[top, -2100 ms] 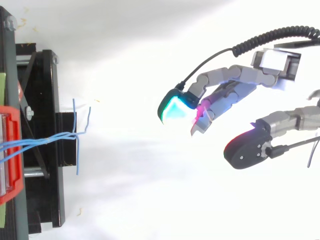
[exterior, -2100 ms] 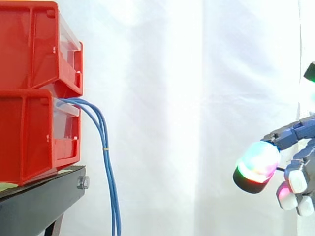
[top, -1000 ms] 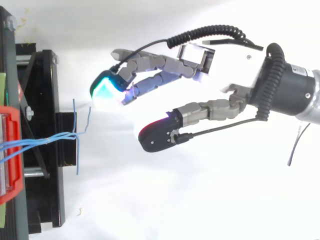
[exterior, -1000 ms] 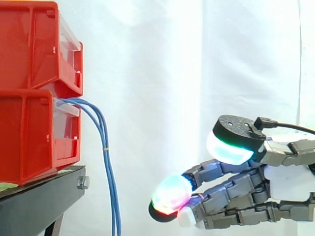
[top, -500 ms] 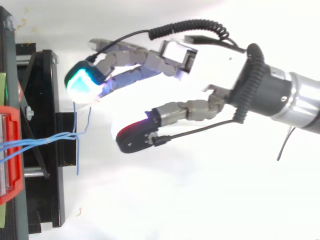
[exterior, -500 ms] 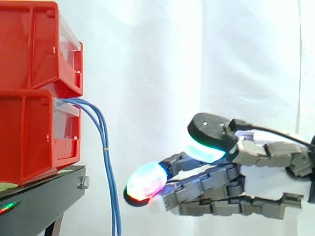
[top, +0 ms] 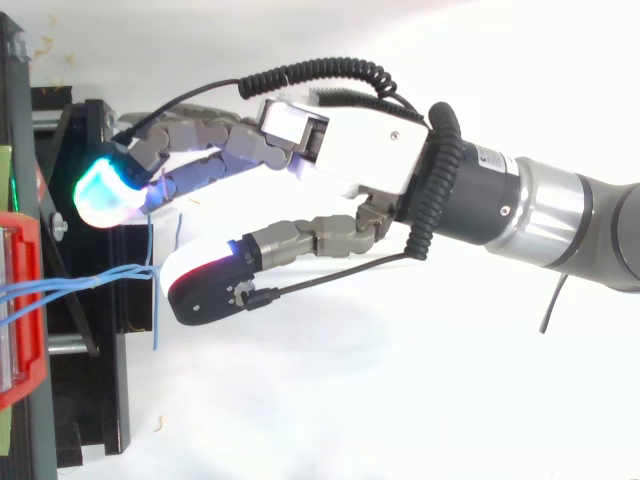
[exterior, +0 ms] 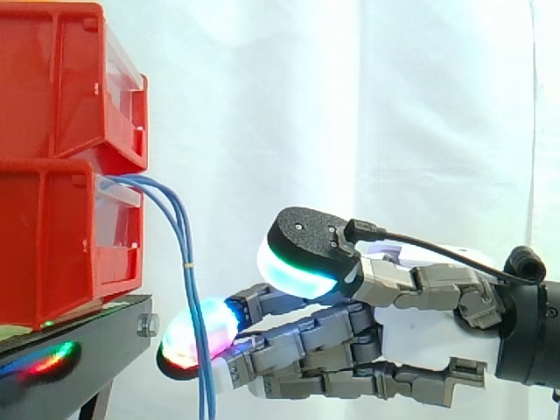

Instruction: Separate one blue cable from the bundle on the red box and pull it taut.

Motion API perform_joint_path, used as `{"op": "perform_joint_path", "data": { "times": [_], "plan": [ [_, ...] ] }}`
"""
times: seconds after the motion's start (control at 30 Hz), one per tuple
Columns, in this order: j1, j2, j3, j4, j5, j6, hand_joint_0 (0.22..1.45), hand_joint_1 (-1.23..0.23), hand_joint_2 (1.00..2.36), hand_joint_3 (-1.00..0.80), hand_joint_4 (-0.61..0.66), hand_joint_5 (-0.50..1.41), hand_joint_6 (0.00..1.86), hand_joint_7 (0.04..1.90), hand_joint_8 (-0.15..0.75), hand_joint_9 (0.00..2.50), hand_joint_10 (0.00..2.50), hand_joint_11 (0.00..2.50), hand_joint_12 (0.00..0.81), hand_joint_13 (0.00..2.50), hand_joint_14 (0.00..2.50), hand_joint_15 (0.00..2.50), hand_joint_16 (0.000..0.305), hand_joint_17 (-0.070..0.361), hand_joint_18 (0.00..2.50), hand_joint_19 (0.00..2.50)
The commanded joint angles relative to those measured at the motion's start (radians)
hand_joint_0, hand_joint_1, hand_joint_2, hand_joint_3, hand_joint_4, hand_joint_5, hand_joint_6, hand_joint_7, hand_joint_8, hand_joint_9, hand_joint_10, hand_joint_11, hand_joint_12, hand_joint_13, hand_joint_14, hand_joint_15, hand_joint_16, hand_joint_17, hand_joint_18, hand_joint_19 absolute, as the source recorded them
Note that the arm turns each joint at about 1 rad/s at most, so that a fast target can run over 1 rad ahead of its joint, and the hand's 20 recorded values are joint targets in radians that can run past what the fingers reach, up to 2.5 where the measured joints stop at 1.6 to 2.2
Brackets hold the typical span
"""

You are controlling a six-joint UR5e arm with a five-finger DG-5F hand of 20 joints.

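Note:
A bundle of thin blue cables (exterior: pixel 186 254) comes out of the lower red bin (exterior: pixel 52 245) and hangs down past the edge of the black stand. From above, the blue cables (top: pixel 95 280) fan out off the red bin (top: pixel 22 300). My hand (exterior: pixel 411 337) reaches in from the right, open, its fingers stretched toward the bundle. One glowing fingertip (exterior: pixel 197 337) sits level with the hanging strands, which cross in front of it. In the top view the hand (top: pixel 350 150) has its fingers on one side of the strands and its thumb (top: pixel 205 288) on the other. I cannot tell whether it touches them.
A second red bin (exterior: pixel 61 79) is stacked on the lower one. Both rest on the black stand (exterior: pixel 79 350), with a bolt at its edge. A white curtain hangs behind. The stand's frame (top: pixel 85 400) lies just left of the fingertips.
The hand has moved left from the right edge until its fingertips reach the hanging cables and the stand. It stays open. The cables have not moved.

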Motion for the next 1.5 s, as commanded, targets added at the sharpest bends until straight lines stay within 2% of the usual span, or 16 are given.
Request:
{"op": "perform_joint_path", "data": {
  "times": [0.0,0.17,0.27,0.33,0.43,0.6,0.73,0.83,1.03,1.13,1.3,1.47],
  "plan": [
    [0.005,-0.001,0.0,0.0,0.0,-0.004,0.52,-0.59,1.0,-0.5,0.23,-0.16,0.5,0.7,0.249,0.67,0.01,0.16,0.248,0.24,0.0,0.05,0.029,0.064,0.02,0.14],
    [0.009,-0.001,0.0,0.0,0.0,-0.015,0.53,-0.57,1.0,-0.5,0.24,-0.15,0.5,0.71,0.252,0.69,0.01,0.16,0.249,0.26,0.0,0.06,0.028,0.064,0.06,0.16],
    [0.009,-0.018,0.0,0.002,-0.002,-0.009,0.53,-0.57,1.0,-0.5,0.25,-0.15,0.5,0.71,0.253,0.71,0.01,0.17,0.247,0.27,0.0,0.06,0.029,0.064,0.08,0.17],
    [0.009,-0.037,0.0,0.025,-0.007,-0.004,0.54,-0.56,1.0,-0.5,0.26,-0.14,0.5,0.73,0.254,0.71,0.01,0.18,0.248,0.28,0.0,0.07,0.029,0.064,0.09,0.17],
    [0.009,-0.047,0.0,0.06,-0.008,0.003,0.54,-0.56,1.0,-0.5,0.28,-0.13,0.5,0.79,0.256,0.75,0.01,0.2,0.249,0.3,0.0,0.07,0.028,0.064,0.1,0.18],
    [0.01,-0.045,0.002,0.092,-0.028,0.016,0.55,-0.55,1.0,-0.5,0.31,-0.1,0.5,0.9,0.258,0.77,0.01,0.21,0.247,0.31,0.0,0.08,0.028,0.063,0.12,0.18],
    [0.013,-0.045,0.002,0.106,-0.039,0.025,0.56,-0.55,1.0,-0.5,0.28,-0.09,0.5,1.0,0.259,0.78,0.01,0.23,0.245,0.32,0.0,0.08,0.028,0.062,0.14,0.19],
    [0.015,-0.045,0.002,0.106,-0.043,0.031,0.57,-0.55,1.0,-0.49,0.24,-0.08,0.5,1.1,0.257,0.79,0.01,0.23,0.245,0.33,0.0,0.09,0.027,0.061,0.14,0.2],
    [0.015,-0.042,0.002,0.082,-0.071,0.094,0.59,-0.56,1.0,-0.45,0.19,-0.06,0.5,1.21,0.257,0.79,0.01,0.24,0.245,0.34,0.0,0.09,0.027,0.061,0.16,0.2],
    [0.015,-0.041,0.002,0.056,-0.088,0.122,0.59,-0.56,1.01,-0.44,0.18,-0.07,0.54,1.17,0.256,0.81,0.01,0.25,0.245,0.35,0.0,0.09,0.027,0.062,0.17,0.2],
    [0.015,-0.034,0.003,0.045,-0.091,0.155,0.6,-0.57,1.01,-0.43,0.16,-0.08,0.59,1.07,0.256,0.81,0.01,0.26,0.246,0.36,0.0,0.11,0.028,0.062,0.18,0.22],
    [0.015,-0.002,0.003,0.02,-0.089,0.161,0.59,-0.58,1.0,-0.46,0.16,-0.08,0.6,1.05,0.259,0.81,0.01,0.27,0.248,0.37,0.0,0.11,0.028,0.064,0.2,0.23]
  ]
}}
